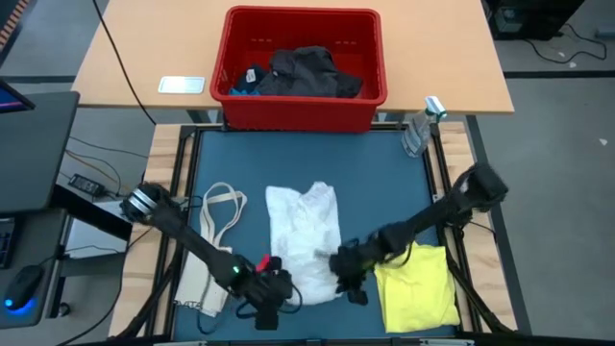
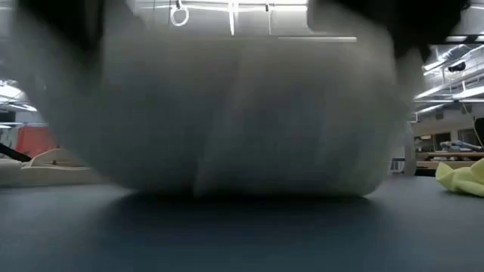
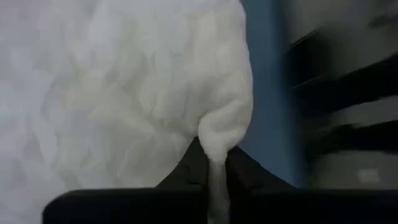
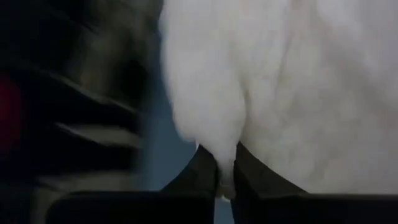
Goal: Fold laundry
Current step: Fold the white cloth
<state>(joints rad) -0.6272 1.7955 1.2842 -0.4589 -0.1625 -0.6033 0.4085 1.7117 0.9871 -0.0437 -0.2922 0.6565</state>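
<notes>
Two dark robot arms meet at the near edge of a blue tabletop (image 1: 384, 178), each pinching a corner of the white garment (image 1: 306, 231) that lies spread out, its near edge lifted between them. The left claw (image 1: 274, 285) is closed tight on the garment's near left corner, a narrow fold of white cloth (image 3: 214, 143) squeezed between its two dark fingers (image 3: 186, 174). The right claw (image 1: 348, 269) is likewise clamped shut on the opposite near corner, where a tuck of the same cloth (image 4: 221, 155) disappears between its fingers (image 4: 255, 174).

From the table-level camera, the white garment (image 2: 242, 121) fills nearly the whole picture, bulging just above the dark surface.

Just outside the right claw, on its side away from the white garment, a bright yellow garment (image 1: 418, 284) lies folded flat; its edge (image 2: 461, 177) also shows at the far right of the table-level picture. Beside the left claw, on its outer side, rests a cream tote bag (image 1: 213, 250) with long handles.

Well beyond both claws, on a separate light-wood table, stands a red plastic bin (image 1: 303, 101) holding dark garments (image 1: 307, 72).
</notes>
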